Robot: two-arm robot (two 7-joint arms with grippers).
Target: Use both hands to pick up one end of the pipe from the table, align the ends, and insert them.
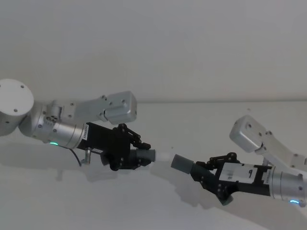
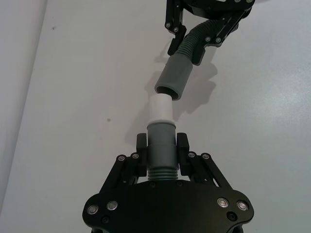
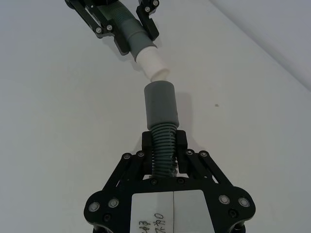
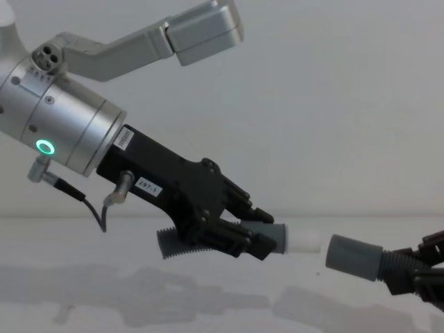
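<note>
head view: left claw and right claw each clamped on a pipe piece

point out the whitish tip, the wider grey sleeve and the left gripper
whitish tip [image 2: 160, 108], left wrist view, middle of the pale end piece
wider grey sleeve [image 3: 160, 103], right wrist view, middle of its smooth side
left gripper [image 2: 162, 151], left wrist view, midway between its fingertips, shut on the cuff
</note>
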